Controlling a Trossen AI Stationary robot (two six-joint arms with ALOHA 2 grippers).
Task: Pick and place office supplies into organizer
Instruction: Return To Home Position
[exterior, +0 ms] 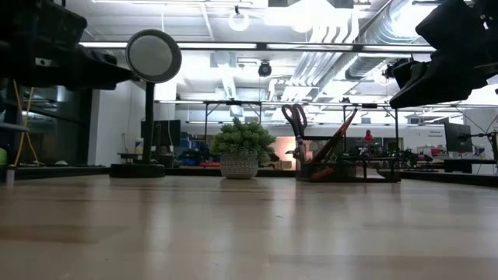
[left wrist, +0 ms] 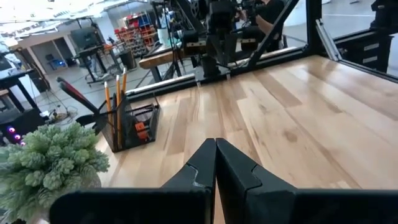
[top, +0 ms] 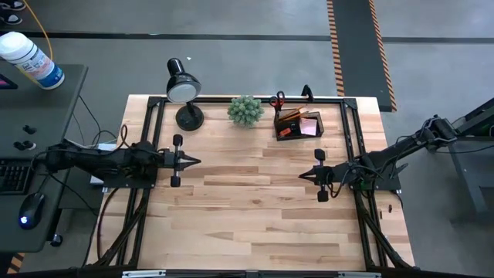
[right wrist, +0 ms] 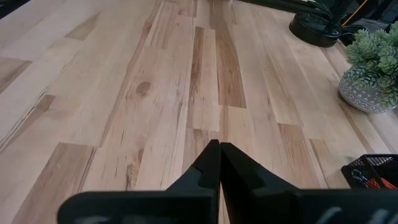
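Left gripper (top: 194,161) and right gripper (top: 302,175) hover pinched closed, empty; small black mesh organizer (top: 297,137) holding pencils (left wrist: 116,102) stands just beyond the right gripper.

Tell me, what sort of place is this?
Probably a robotics lab: exposed silver ceiling ducts, orange-and-black hazard floor tape, and two dark arms, left gripper and right gripper shut, parked over the light wooden table.

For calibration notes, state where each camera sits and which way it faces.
High: overhead, straight down; left hand and right hand, both shut.
Low: table height, level toward lamp, plant, organizer; arms at upper corners.
Left wrist: past its shut hand toward organizer and right arm.
Right wrist: past its shut hand toward plant.
Shared: plant in all four.
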